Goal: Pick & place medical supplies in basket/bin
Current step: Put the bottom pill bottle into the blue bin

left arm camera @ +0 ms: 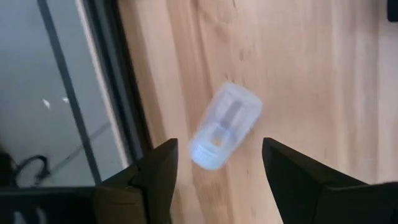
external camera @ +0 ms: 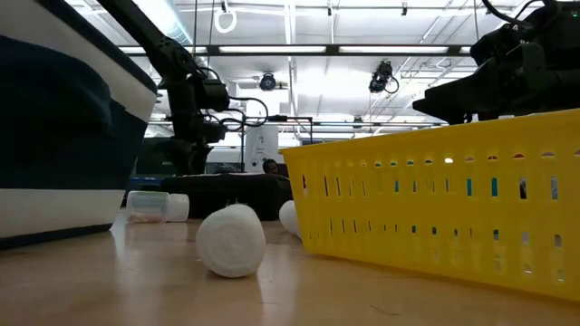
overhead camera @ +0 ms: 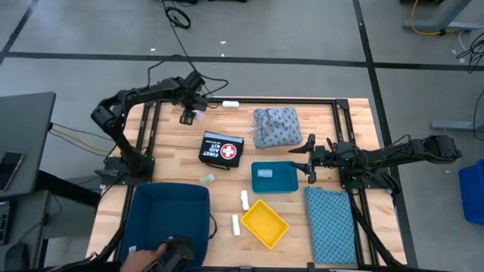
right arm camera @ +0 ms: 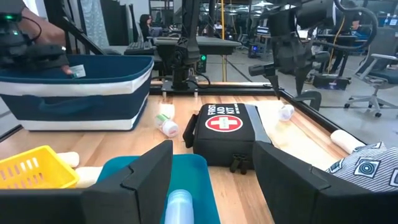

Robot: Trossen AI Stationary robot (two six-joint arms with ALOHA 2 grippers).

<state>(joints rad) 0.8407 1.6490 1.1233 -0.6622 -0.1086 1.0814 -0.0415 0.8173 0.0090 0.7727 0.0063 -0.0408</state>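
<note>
Our left pincer (overhead camera: 189,106) hangs open over the table's (overhead camera: 227,185) far left edge, its fingers well above a small clear vial (left arm camera: 225,124) lying on the wood, not touching it. Our right pincer (overhead camera: 308,160) hovers open beside the teal bin (overhead camera: 274,178), with another vial (right arm camera: 178,206) lying inside.

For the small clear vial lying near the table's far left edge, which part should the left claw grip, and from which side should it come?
Probably the middle of the clear vial, coming straight down from above. It lies on its side on the bare wood, so its rounded long sides are free. The left claw hovers open above it, so the fingers would need to be lowered around it to close across the width, not the ends.
</note>
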